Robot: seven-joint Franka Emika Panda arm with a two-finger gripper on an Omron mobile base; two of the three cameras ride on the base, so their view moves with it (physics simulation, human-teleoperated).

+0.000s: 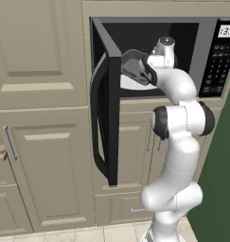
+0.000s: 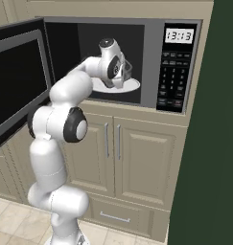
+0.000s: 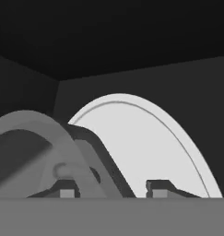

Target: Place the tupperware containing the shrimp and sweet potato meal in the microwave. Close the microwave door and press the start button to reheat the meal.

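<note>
- Two small dark fingertips of the end effector (image 3: 112,190) rise at the bottom edge of the hand view, with the grey translucent plastic tupperware (image 3: 37,152) curving up at lower left, against the left tip.
- Whether the end effector is clenched on the container or merely beside it cannot be told; the tips stand apart.
- Beyond the tips, the white round turntable plate (image 3: 132,138) fills the centre and right of the hand view, inside the dark cavity of the black built-in microwave (image 2: 151,57).
- In the left base view, the tupperware (image 1: 134,67) hangs tilted at the wrist, at upper centre, just over the near edge of the plate (image 1: 130,84), its long axis slanting down toward the cavity floor.
- A small brown food item inside the container can be made out.
- The black microwave door (image 1: 109,118) with its long curved black handle stands swung open at centre left of that frame.
- Judged from this, the container has yet to settle flat on the plate, which lies ahead and to the right of the tips.
</note>
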